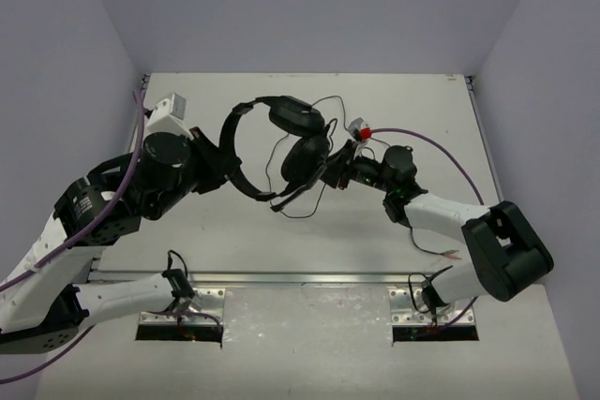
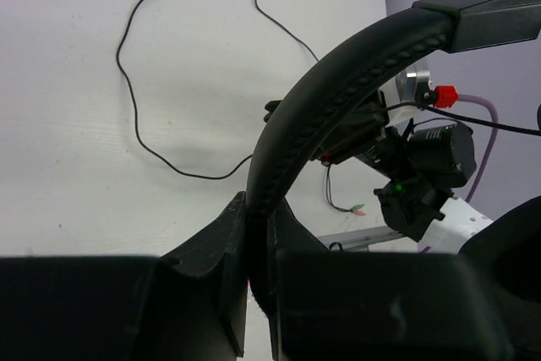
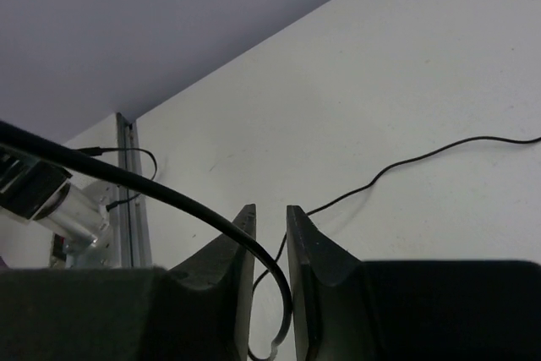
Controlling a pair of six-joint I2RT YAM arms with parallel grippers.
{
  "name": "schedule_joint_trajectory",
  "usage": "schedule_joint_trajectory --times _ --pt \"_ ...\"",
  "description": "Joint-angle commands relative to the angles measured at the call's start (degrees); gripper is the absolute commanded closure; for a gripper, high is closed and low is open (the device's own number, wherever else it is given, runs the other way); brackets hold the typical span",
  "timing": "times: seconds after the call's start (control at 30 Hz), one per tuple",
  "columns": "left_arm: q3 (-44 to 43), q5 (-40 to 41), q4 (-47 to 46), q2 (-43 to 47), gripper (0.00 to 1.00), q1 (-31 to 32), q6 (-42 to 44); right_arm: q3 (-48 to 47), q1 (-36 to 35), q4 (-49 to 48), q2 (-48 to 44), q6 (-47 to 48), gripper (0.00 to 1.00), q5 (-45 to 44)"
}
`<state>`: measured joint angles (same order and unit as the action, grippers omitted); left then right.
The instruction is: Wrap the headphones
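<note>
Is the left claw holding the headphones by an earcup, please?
No, the left claw is clamped on the curved headband, which rises from between its fingers.

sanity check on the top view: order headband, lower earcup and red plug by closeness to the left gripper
1. headband: on the left, clamped in the left gripper
2. lower earcup: centre of the table
3. red plug: right of centre, by the right arm

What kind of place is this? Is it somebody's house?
Likely a robot lab booth, not a house: a white table, plain lavender walls close around it, and a left arm and right arm bolted at its edge, working on headphones.
</note>
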<state>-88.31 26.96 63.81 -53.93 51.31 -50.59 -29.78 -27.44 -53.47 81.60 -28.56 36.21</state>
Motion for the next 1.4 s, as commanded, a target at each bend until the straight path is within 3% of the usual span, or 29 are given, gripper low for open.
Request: schedule_joint_trajectory --times 0.0,0.1,0.23,0.4,0.5,0.6,0.77,0.9,1.03,1.2,1.37 --pt "0.51 2.04 -8.61 2.69 1.0 0.19 -6.96 0.07 -1.21 -6.81 0.49 -3.52 0.78 0.18" --pt "1.83 3.27 -10.9 3.74 1.0 0.11 -10.58 -0.28 -3.22 -7.09 0.57 -3.79 0.71 -0.7" --pt "4.46 5.64 -13.89 5.41 1.0 0.19 -13.74 -0.8 -6.57 -7.87 1.45 -3.96 0.88 -4.47" --pt "4.82 15.54 -13.1 4.72 1.0 0.19 -19.01 -2.03 -12.19 -7.97 3.3 -4.58 0.87 -9.48" --pt "3.33 23.1 -10.22 2.08 1.0 0.19 -22.53 -2.91 -17.72 -1.92 1.81 -1.86 0.88 -17.63" --pt "3.5 30.31 -8.01 0.76 1.0 0.19 -27.27 -2.92 -24.49 5.72 -2.49 2.09 0.99 -34.06" --pt "4.29 38.95 -4.49 0.06 1.0 0.11 -33.35 -8.88 -34.23 22.49 -3.65 10.96 0.99 -48.91" --pt "1.92 43.7 -1.85 -3.01 1.0 -1.73 -35.11 -15.11 -38.91 30.52 -1.63 16.5 0.99 -51.85" --pt "0.95 43.35 -5.43 -7.06 1.0 -5.95 -29.59 -17.59 -42.34 35.71 -1.97 18.8 0.99 -54.13" --pt "4.98 40.54 -12.82 -11.44 1.0 -12.36 -20.8 -21.97 -43.31 42.39 -4.17 19.59 0.99 -49.75" --pt "10.08 40.81 -13.71 -16.37 1.0 -12.64 -21.74 -25.84 -43.49 48.37 -6.28 21.43 0.99 -46.32"
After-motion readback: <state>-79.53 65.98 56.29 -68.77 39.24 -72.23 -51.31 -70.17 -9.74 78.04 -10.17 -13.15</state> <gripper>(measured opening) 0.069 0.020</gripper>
